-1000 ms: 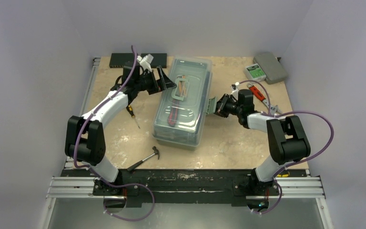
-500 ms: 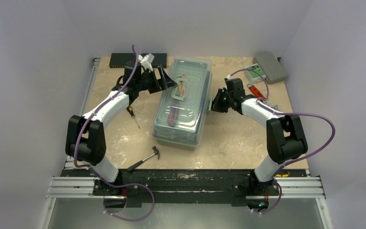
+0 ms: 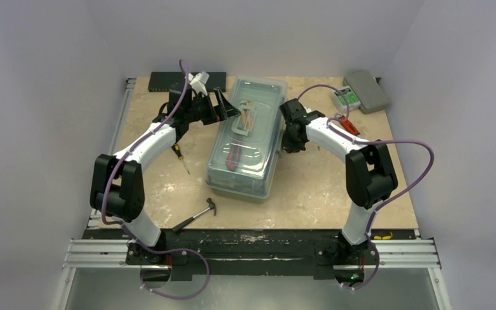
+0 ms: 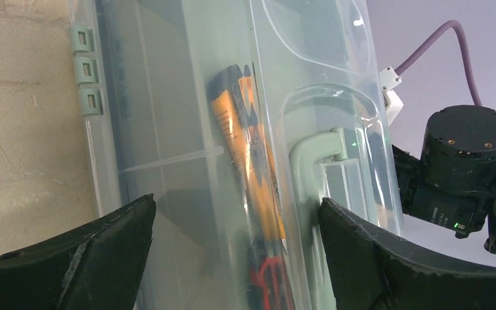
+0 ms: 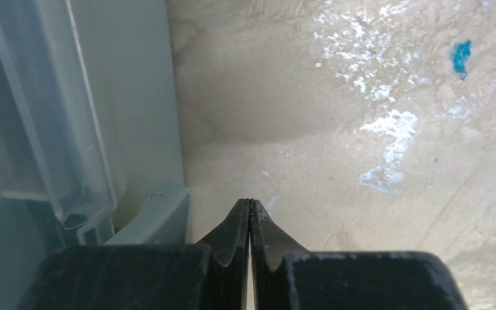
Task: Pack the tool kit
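1. The toolbox (image 3: pixel 248 139) stands in the middle of the table (image 3: pixel 310 194), its clear lid (image 4: pixel 310 58) down and its handle (image 3: pixel 244 123) on top
2. The left gripper (image 3: pixel 226 108) hangs at the box's far left side, its fingers (image 4: pixel 90 258) spread wide and holding nothing; the wrist view looks between them onto the lid
3. Through the lid, an orange-and-black tool (image 4: pixel 245 161) lies lengthwise inside, with something red (image 4: pixel 268 274) next to it
4. The right gripper (image 3: pixel 289 143) points down at the table just beside the box's right wall, its fingertips (image 5: pixel 236 226) pressed together and empty, near a green tab (image 5: pixel 158 216) low on the box
5. Loose on the table are a screwdriver (image 3: pixel 181 157) left of the box, a hammer (image 3: pixel 195 215) off its near left corner, and a red-handled wrench (image 3: pixel 347 123) to the right, beside the right arm
6. At the far edge sit a black box (image 3: pixel 187 80) on the left and a grey case (image 3: pixel 367 90) on the right, with a small green-and-white item (image 3: pixel 344 97) just beside the case
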Controlling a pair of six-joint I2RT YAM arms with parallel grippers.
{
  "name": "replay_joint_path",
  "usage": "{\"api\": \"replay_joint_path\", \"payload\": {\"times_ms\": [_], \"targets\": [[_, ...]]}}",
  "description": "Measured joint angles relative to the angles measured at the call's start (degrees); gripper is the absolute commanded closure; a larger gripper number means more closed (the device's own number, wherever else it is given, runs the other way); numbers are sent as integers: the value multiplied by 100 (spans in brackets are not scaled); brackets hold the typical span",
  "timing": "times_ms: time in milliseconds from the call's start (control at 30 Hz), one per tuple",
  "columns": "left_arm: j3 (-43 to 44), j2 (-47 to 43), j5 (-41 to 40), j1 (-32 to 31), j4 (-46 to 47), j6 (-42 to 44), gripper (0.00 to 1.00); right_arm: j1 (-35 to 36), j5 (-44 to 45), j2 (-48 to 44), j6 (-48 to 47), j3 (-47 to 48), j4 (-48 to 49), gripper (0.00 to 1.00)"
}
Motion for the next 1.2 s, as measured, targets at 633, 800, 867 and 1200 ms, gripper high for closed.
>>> {"api": "replay_joint_path", "payload": {"times_ms": [633, 800, 867, 1200], "targets": [[-487, 118, -144, 28, 1187, -243, 11, 37, -879, -4, 186, -811, 1344, 100], [-824, 92, -293, 28, 1740, -422, 11, -39, -1165, 22, 212, -929, 1670, 100], [-909, 83, -354, 28, 1910, -516, 11, -87, -1268, 39, 214, -935, 1766, 100], [-599, 352, -1259, -470, 2282, -920, 12, -647, -2020, 68, 61, -986, 2153, 100]]}}
